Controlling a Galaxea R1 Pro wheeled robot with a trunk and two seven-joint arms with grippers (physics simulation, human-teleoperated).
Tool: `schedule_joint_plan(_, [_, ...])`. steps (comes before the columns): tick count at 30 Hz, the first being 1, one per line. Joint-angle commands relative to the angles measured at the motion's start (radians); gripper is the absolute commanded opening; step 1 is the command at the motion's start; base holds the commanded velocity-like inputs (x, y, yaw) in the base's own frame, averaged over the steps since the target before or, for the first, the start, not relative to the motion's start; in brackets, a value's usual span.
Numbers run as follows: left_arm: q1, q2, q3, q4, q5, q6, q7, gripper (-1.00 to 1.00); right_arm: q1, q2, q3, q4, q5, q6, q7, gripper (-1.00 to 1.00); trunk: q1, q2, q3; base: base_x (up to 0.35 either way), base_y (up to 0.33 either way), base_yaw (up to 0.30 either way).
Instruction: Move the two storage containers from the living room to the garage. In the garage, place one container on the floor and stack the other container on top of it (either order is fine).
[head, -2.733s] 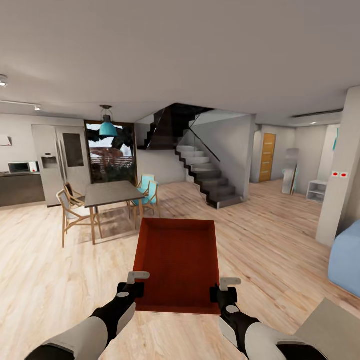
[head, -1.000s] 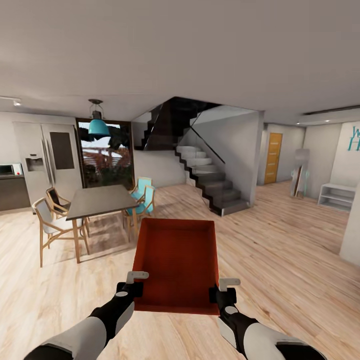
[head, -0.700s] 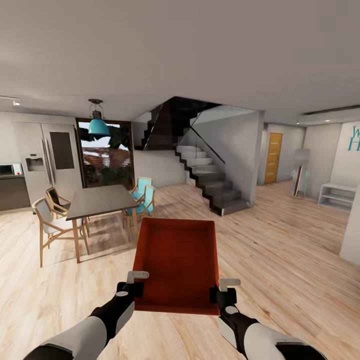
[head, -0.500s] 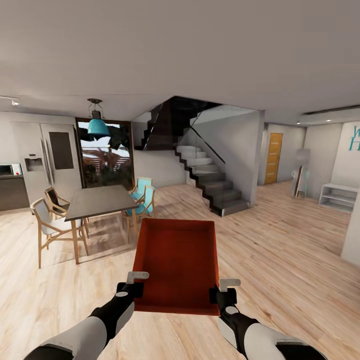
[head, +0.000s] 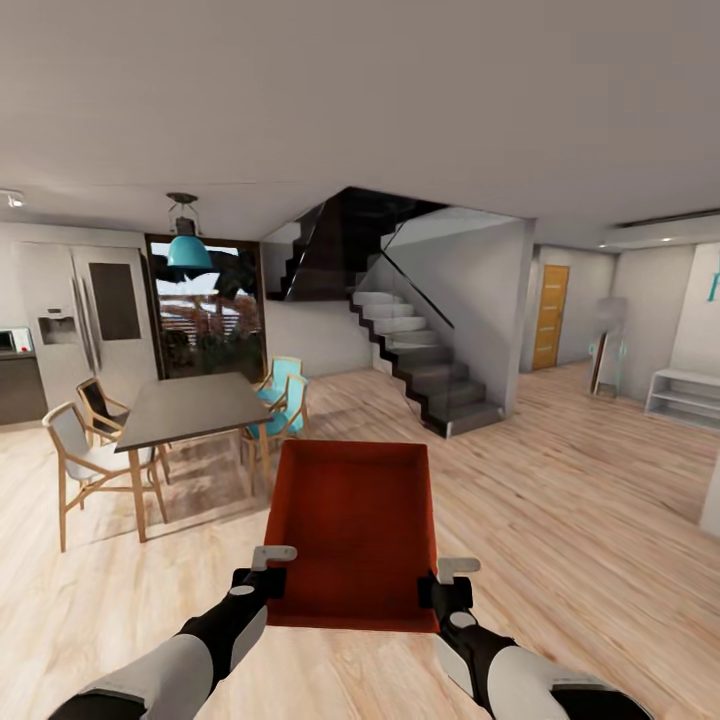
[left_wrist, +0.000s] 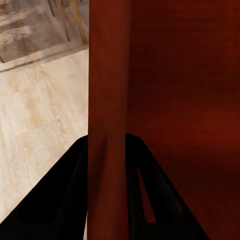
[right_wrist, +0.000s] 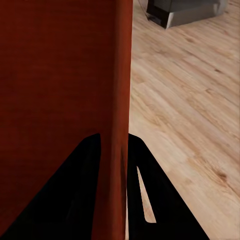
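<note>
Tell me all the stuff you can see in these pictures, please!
Red-orange rectangular open storage container: one, held up in front of the robot, a gripper on each side wall.
Light wood-plank floor: all around.
Dark grey rectangular dining table: one, ahead on the left.
Wooden chairs: two, one pale and one black, at the table's left.
Turquoise chairs: two, at the table's far right.
Teal pendant lamp: one, above the table.
Grey staircase with glass railing: one, straight ahead.
Grey fridge: one, far left.
Orange-brown door: one, far right.
White low shelf: one, right wall.
Left gripper: shut on the container's left wall.
Right gripper: shut on its right wall.
</note>
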Motion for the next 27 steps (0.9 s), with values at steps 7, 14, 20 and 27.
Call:
schedule_joint_plan(7, [0.000, 0.001, -0.102, 0.011, 0.102, -0.001, 0.040, -1.00, -0.001, -0.004, -0.020, -0.002, 0.022, -0.023, -0.006, -1.00, 0.001, 0.000, 0.000, 0.321, 0.000, 0.000])
schedule_joint_plan(14, [0.000, 0.001, -0.102, 0.011, 0.102, -0.001, 0.039, -1.00, -0.001, -0.004, -0.020, -0.002, 0.021, -0.020, -0.006, -1.00, 0.001, 0.000, 0.000, 0.321, 0.000, 0.000])
schedule_joint_plan(20, [0.000, 0.001, -0.102, 0.011, 0.102, -0.001, 0.038, -1.00, -0.001, -0.003, -0.020, -0.002, 0.021, -0.022, -0.007, -1.00, 0.001, 0.000, 0.000, 0.321, 0.000, 0.000])
schedule_joint_plan(27, [0.000, 0.001, -0.103, 0.011, 0.102, 0.000, 0.038, -1.00, -0.001, -0.003, -0.021, -0.002, 0.018, -0.023, -0.019, -1.00, 0.001, 0.000, 0.000, 0.321, 0.000, -0.074])
